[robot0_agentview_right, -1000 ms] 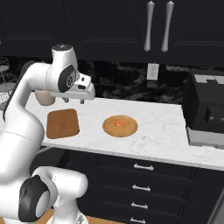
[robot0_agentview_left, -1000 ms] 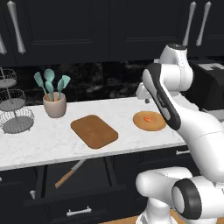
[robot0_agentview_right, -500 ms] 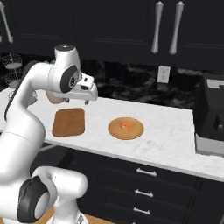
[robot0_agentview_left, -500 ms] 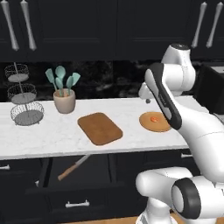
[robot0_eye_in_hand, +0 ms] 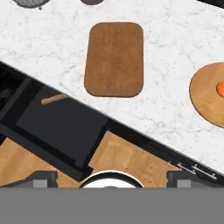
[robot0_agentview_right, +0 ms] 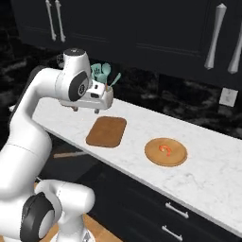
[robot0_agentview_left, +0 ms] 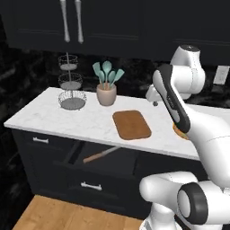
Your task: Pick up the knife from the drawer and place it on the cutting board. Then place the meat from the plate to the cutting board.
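Knife (robot0_agentview_left: 101, 155) lay half-hidden in the drawer (robot0_agentview_left: 105, 164), lower centre; gripper (robot0_agentview_right: 85, 109) hovered spread above the counter (robot0_agentview_right: 208, 172), just right of centre.

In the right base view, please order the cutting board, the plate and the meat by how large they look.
1. cutting board and plate: they look about alike, so I do not rank them.
2. meat: clearly the smallest, lying on the plate.

White arm (robot0_agentview_right: 28, 123), dark joints, rounded segments
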Controlling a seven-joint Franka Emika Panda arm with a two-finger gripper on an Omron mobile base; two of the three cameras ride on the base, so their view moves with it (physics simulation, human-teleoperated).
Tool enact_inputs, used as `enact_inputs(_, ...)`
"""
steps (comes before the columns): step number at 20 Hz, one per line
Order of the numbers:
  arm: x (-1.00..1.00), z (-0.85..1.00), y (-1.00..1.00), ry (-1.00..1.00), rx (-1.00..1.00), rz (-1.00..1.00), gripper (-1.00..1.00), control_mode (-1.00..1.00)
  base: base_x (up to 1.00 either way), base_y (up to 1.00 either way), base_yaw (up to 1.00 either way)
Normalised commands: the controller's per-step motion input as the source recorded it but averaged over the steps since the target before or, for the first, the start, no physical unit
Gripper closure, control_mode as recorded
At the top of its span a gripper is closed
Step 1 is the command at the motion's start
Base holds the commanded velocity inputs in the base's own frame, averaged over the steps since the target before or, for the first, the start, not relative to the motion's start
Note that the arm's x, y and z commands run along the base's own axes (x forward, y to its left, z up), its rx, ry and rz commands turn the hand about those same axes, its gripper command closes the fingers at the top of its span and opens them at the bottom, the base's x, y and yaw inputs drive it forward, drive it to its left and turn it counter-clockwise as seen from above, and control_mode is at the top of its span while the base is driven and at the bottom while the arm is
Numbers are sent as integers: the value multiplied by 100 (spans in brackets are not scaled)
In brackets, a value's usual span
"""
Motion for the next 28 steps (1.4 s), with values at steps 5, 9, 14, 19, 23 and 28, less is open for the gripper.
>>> enact_inputs(5,0,0,0,0,0,0,-100,100,2,-53,57)
enact_inputs(9,0,0,0,0,0,0,-100,100,0,-55,55)
enact_inputs(14,0,0,0,0,0,0,-100,100,1,-31,38)
enact_inputs(19,0,0,0,0,0,0,-100,-100,0,0,2)
enact_inputs(23,8,-37,37,0,0,1,-100,-100,0,0,0)
enact_inputs(28,38,-99,76,5,10,10,-100,-100,0,0,0)
